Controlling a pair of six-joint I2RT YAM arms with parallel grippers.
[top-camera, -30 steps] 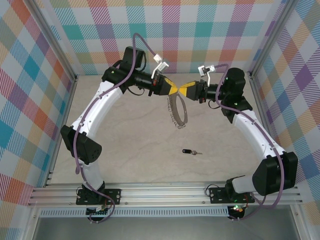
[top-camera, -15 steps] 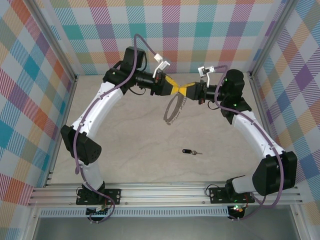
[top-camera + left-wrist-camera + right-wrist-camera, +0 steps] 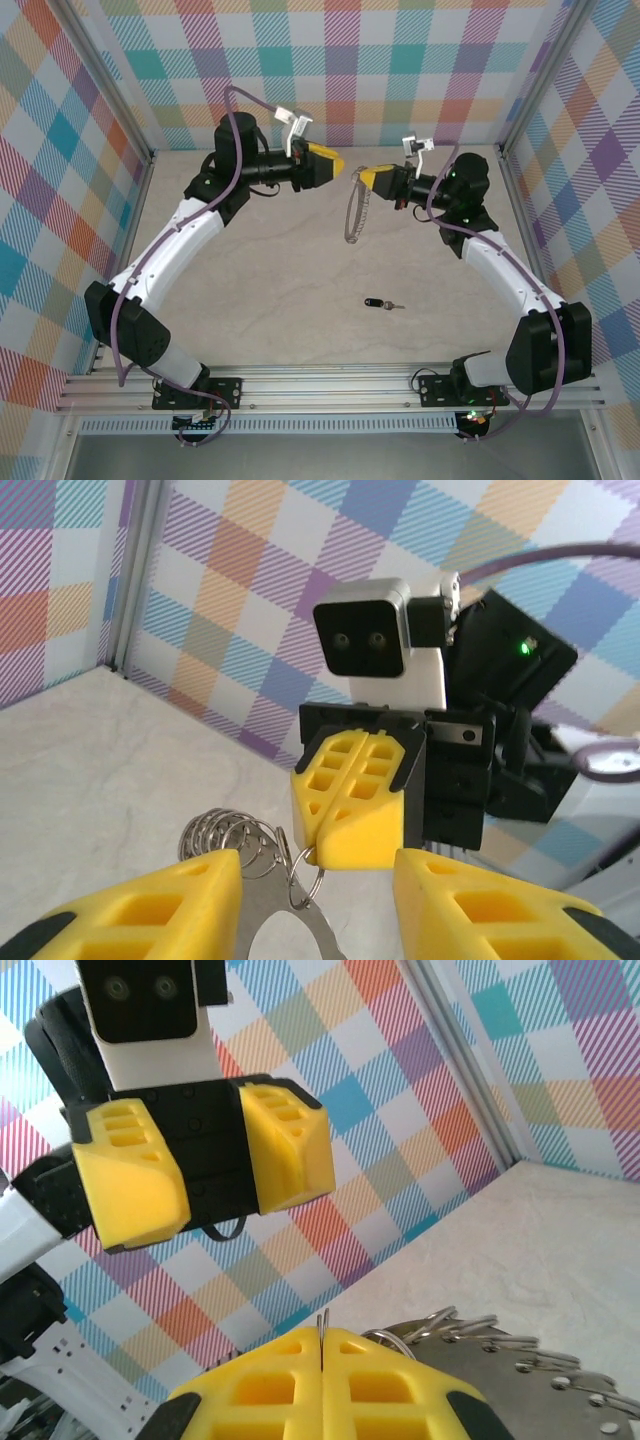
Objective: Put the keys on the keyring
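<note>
**At twelve o'clock on the tabletop: keyring on a thin pinch, key lying loose**

Toward twelve o'clock in the top view, the right hand (image 3: 368, 178) is fully closed on the rim of the keyring (image 3: 354, 212). The keyring hangs free below it, clear of the tabletop (image 3: 270, 290). The left hand (image 3: 326, 163) sits just beside it at about ten o'clock, its fingers partly spread and holding nothing. The key (image 3: 377, 303) lies flat on the tabletop, well apart from both hands and toward six o'clock from the ring.

The main risk is the grip itself. The left wrist view shows the closed yellow fingers biting only one edge of the thin metal, so a quick wrist move could set the keyring swinging, twist it in the pinch, or let it slip and fall.

The key brings a second risk. It is tiny and lies flat, so fingers coming down slightly off-centre would probably push it across the smooth surface rather than catch its black head.

Even once the key is held, the loops on the rim are small and a swaying ring would make threading miss.

The two hands are also close enough that a careless move past each other could knock the keyring loose.
</note>
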